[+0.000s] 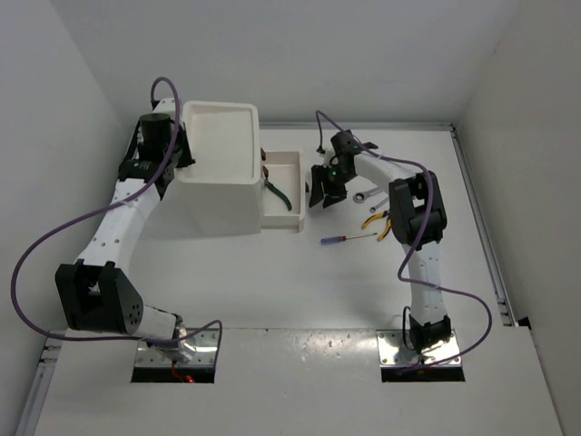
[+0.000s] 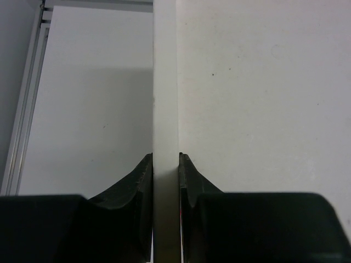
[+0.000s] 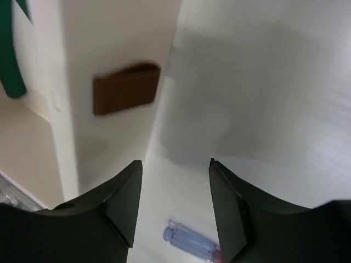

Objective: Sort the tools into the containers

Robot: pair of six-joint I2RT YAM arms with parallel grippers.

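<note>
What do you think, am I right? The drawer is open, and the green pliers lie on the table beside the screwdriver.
Not quite. The green pliers are not on the table. They lie inside the open drawer, as the top external view shows. The drawer is open, and the screwdriver does lie on the table.

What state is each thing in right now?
drawer: open
green-handled pliers: inside the drawer
left gripper: shut on the cabinet rim
right gripper: open, empty
screwdriver: lying on the table
yellow-handled pliers: on the table
silver wrench: on the table
</note>
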